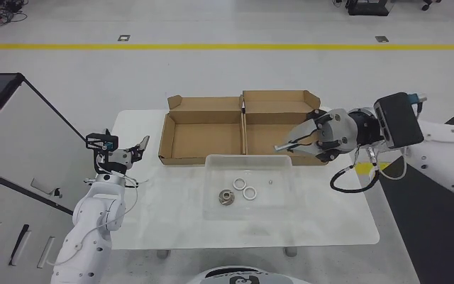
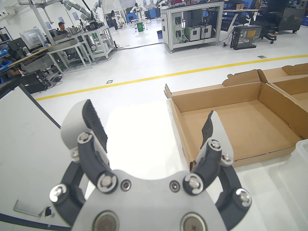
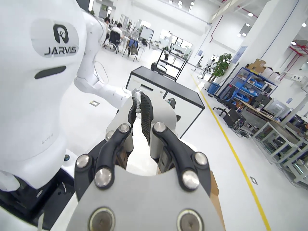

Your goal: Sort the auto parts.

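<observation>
Over the right box (image 1: 264, 135), near its front wall and the bin (image 1: 248, 160) just beyond that wall, the right gripper (image 1: 280, 147) hangs with its fingers drawn together on a bolt (image 3: 137, 102). In the right wrist view the gripper (image 3: 139, 105) pinches the threaded shank between the ribbed black pads (image 3: 146, 111), and the bolt's head sticks out past the fingertips. It hangs high above the box floor. The two cardboard boxes stand side by side, touching along one wall, with their flaps up at the far side. The left box (image 1: 202, 138) shows a bare floor in both the top view and the left wrist view (image 2: 240, 121). The clear bin sits in front of the boxes, against their near walls and across the seam between them. In it lie a grey hub (image 1: 225, 197), two white rings (image 1: 240, 184) close beside the hub, and a small part (image 1: 272, 182) a little apart from them, too small to make out. The left gripper (image 1: 133, 148) is at the left edge of the table (image 1: 319, 213), well apart from the bin and just outside the left box. Its own view shows the gripper (image 2: 150, 114) with its fingers (image 2: 92, 118) spread wide and nothing between them.
</observation>
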